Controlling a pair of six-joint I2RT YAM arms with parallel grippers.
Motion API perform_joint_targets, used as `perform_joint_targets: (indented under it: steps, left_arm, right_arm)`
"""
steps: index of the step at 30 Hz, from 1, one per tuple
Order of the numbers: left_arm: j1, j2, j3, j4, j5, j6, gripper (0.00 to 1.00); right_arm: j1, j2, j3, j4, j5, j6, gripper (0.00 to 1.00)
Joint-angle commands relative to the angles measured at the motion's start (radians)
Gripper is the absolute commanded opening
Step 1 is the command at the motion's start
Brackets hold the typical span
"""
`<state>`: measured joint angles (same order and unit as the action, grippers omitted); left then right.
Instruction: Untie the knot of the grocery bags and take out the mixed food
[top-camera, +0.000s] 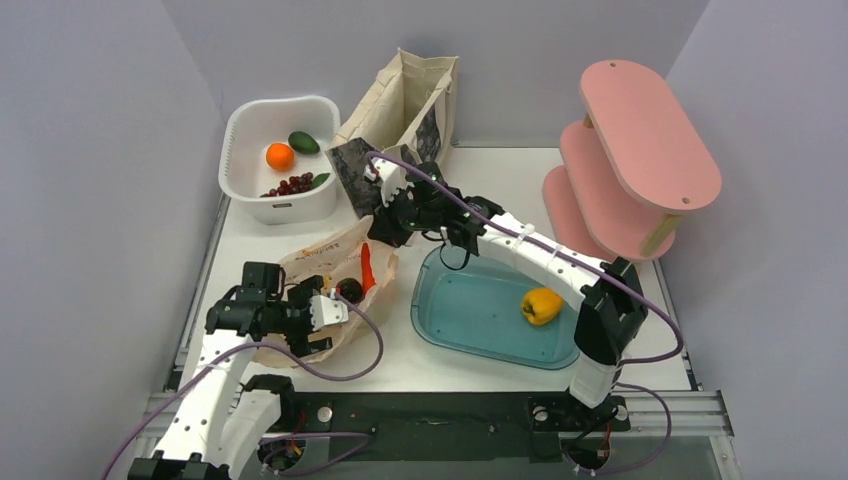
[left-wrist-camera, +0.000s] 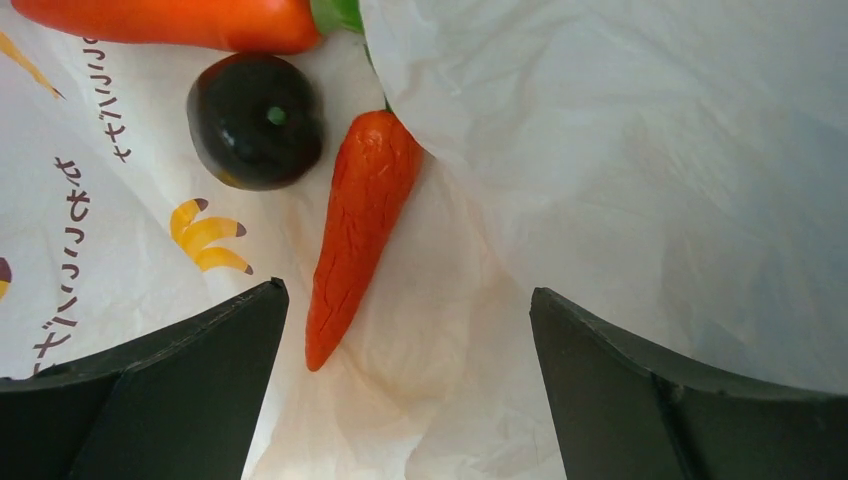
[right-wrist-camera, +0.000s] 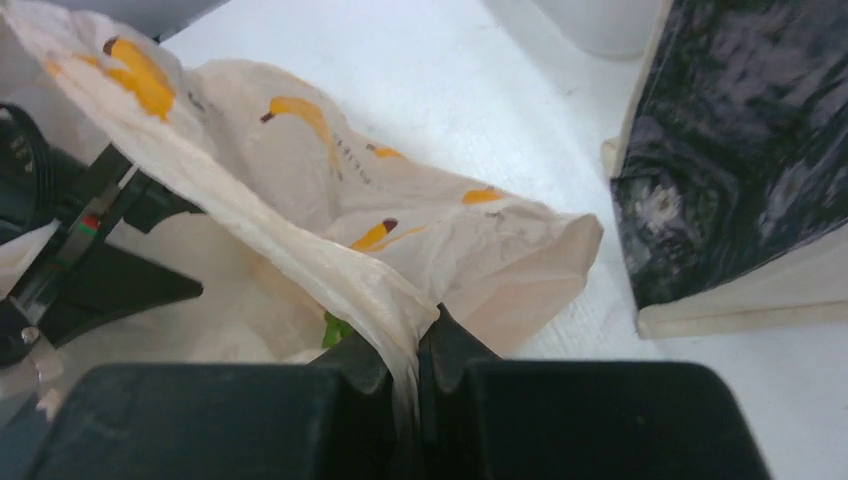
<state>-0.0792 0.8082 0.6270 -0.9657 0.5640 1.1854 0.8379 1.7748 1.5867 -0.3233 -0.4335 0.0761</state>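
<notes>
A: Right pincer (right-wrist-camera: 418, 345)?
B: Clamped on rim of peach plastic bag (right-wrist-camera: 330, 200), beside canvas tote (right-wrist-camera: 730, 170).
A: Left pincer (left-wrist-camera: 405, 295)?
B: Spread wide, hovers over carrot (left-wrist-camera: 360, 230) and avocado (left-wrist-camera: 255, 120) inside bag, on table (top-camera: 450, 370).

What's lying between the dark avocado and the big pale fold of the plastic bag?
One carrot lies there, close beside the avocado and against the fold of the bag; the left wrist view shows it.
</notes>
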Motion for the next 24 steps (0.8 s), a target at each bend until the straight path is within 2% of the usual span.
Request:
perform_joint_targets:
  steps: [1, 4, 7, 10, 14, 18, 21, 24]
  left_arm:
    - [-0.011, -0.108, -0.052, -0.106, 0.009, 0.221, 0.92]
    - [-0.011, -0.166, -0.116, -0.063, 0.018, 0.247, 0.93]
    - [-0.012, -0.158, -0.099, 0.014, 0.08, 0.173, 0.94]
    - [-0.011, -0.054, -0.048, 0.139, 0.138, 0.054, 0.93]
    - [-0.016, 0.082, 0.022, 0.228, 0.198, 0.045, 0.89]
    - [-0.022, 0.18, 0.075, 0.206, 0.2, 0.152, 0.85]
    - [-0.027, 0.225, 0.086, 0.134, 0.159, 0.251, 0.78]
    - [-0.029, 0.275, 0.055, 0.132, 0.095, 0.257, 0.73]
  right_arm:
    - [0.006, -0.119, -0.117, -0.02, -0.089, 0.029, 0.0]
    - [0.01, -0.157, -0.309, -0.123, -0.069, -0.152, 0.0]
    - [0.015, -0.165, -0.363, -0.185, -0.024, -0.245, 0.0]
    - [0.002, -0.13, -0.33, -0.2, -0.015, -0.245, 0.0]
    - [-0.002, -0.052, -0.25, -0.22, -0.03, -0.232, 0.0]
    - [-0.014, -0.015, -0.176, -0.227, -0.035, -0.212, 0.0]
    - [-0.017, -0.014, -0.14, -0.227, -0.053, -0.195, 0.0]
    - [-0.017, -0.01, -0.134, -0.227, -0.05, -0.219, 0.0]
